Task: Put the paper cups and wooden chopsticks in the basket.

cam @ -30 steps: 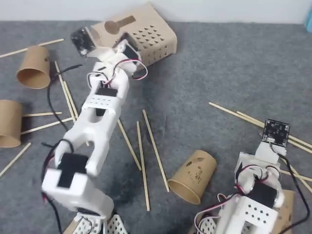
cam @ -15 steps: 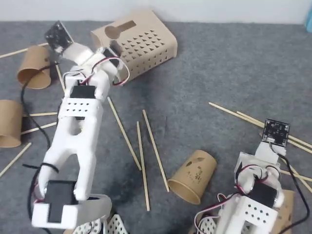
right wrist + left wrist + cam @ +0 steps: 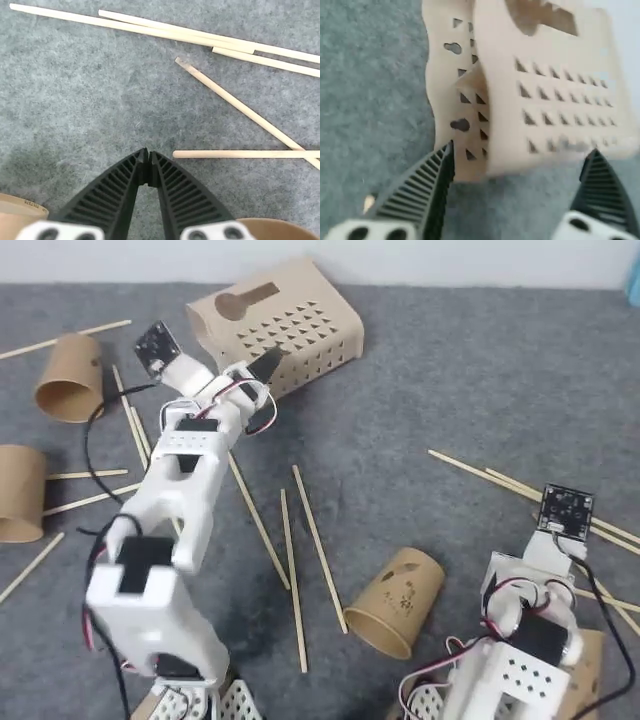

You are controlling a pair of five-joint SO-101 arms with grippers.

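Layout of both arms over the grey, felt-like table [image 3: 470, 380], read from the arm bases outward. Nearest the bases, the right claw [image 3: 148, 152] was closed on nothing, its black toothed fingers pressed tip to tip above bare table. A brown paper cup [image 3: 397, 602] lay on its side just beside the right arm, mouth turned toward the near edge. A second brown cup [image 3: 597, 660] showed partly beneath that arm.

Pale wooden chopsticks [image 3: 239, 154] lay just beyond the closed tips. The closest ran its long axis along the line on which the fingers part, so a grasp there would probably call for a turn of the wrist as well as opening. Further chopsticks [image 3: 290, 560] lay mid-table between the arms, long axes running roughly near to far.

To the left of the left arm a third cup [image 3: 20, 492] lay on its side, and beyond it a fourth cup [image 3: 68, 378], mouth facing the near left. Farthest out, the left claw [image 3: 521, 149] was spread wide and empty, pointed straight at the beige perforated plastic basket [image 3: 310, 325]. The basket lay tipped at the far edge, and its mouth could not be made out. The left arm was judged the nearer for the third and fourth cups, the right arm for the cups by its base.
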